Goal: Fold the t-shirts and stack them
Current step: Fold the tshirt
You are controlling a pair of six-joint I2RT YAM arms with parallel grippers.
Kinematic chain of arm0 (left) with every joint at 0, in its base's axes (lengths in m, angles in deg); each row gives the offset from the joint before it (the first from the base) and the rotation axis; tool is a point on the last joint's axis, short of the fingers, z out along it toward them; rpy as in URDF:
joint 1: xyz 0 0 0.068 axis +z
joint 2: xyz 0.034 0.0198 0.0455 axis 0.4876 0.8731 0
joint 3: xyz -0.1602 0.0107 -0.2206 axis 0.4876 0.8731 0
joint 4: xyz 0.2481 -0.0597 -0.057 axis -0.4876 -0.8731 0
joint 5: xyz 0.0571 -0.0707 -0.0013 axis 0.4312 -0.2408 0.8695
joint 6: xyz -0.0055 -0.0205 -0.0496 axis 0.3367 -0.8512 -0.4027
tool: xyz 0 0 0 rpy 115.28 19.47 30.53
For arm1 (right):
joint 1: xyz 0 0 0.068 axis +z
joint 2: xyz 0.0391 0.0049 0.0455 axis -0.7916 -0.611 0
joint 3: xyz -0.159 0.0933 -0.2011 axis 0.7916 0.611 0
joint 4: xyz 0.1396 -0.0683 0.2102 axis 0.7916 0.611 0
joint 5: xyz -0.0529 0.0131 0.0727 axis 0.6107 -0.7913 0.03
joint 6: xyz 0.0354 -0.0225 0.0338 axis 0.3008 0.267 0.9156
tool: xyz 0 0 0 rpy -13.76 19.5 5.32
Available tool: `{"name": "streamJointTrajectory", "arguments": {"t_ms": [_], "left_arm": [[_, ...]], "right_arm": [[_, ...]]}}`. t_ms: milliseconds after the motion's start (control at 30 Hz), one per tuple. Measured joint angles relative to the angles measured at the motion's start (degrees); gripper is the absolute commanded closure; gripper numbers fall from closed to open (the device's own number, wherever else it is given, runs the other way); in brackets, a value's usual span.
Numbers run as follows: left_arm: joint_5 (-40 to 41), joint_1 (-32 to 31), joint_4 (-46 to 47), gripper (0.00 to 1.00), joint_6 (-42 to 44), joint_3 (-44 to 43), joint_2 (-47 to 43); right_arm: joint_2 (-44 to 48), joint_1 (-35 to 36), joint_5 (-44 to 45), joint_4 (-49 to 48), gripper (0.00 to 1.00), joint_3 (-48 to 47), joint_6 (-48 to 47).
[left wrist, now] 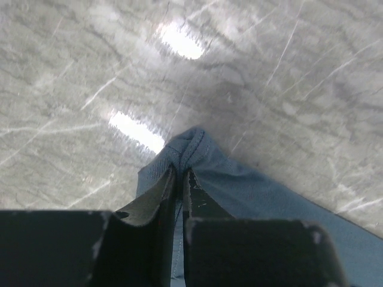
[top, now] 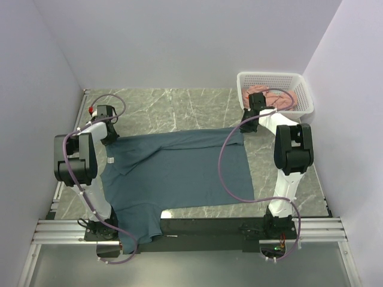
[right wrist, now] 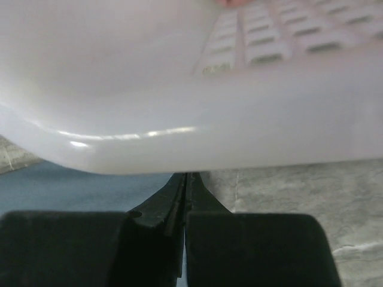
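Note:
A dark slate-blue t-shirt (top: pixel 179 170) lies spread on the marble table, its near part hanging over the front rail. My left gripper (top: pixel 112 139) is shut on the shirt's far left corner; in the left wrist view the fingers (left wrist: pixel 181 173) pinch a bunched fold of blue cloth (left wrist: pixel 251 191). My right gripper (top: pixel 245 127) is shut at the shirt's far right corner; in the right wrist view the jaws (right wrist: pixel 187 179) are closed, with blue cloth (right wrist: pixel 60 188) to their left. Salmon-pink t-shirts (top: pixel 266 95) lie crumpled in the basket.
A white plastic lattice basket (top: pixel 299 89) stands at the back right, just beyond my right gripper; its rim (right wrist: pixel 179 119) fills the upper right wrist view. Grey walls close in on three sides. Bare marble (top: pixel 173 110) lies beyond the shirt.

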Motion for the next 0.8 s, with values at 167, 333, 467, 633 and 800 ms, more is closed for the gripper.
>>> {"name": "streamJointTrajectory", "arguments": {"t_ms": [167,333,467,633,800], "left_arm": [[0.37,0.02,-0.52,0.90,0.63,-2.21,1.57],[0.42,0.02,-0.66,0.78,1.09,-3.34,2.45],[0.26,0.13,-0.79,0.54,1.44,-3.34,2.36],[-1.01,0.50,-3.32,0.38,1.25,-3.30,-0.83],[-2.82,0.35,-5.95,0.23,0.39,-2.89,-9.79]], "right_arm": [[-1.03,0.00,1.88,1.09,1.00,-2.49,-1.11],[-1.68,0.00,2.10,1.68,0.81,-3.17,-1.84],[-1.68,0.02,2.08,1.79,0.53,-3.17,-2.60],[-0.09,0.98,2.16,1.40,0.45,-1.40,-3.15],[6.05,4.37,3.50,0.59,0.45,5.14,-2.89]]}}
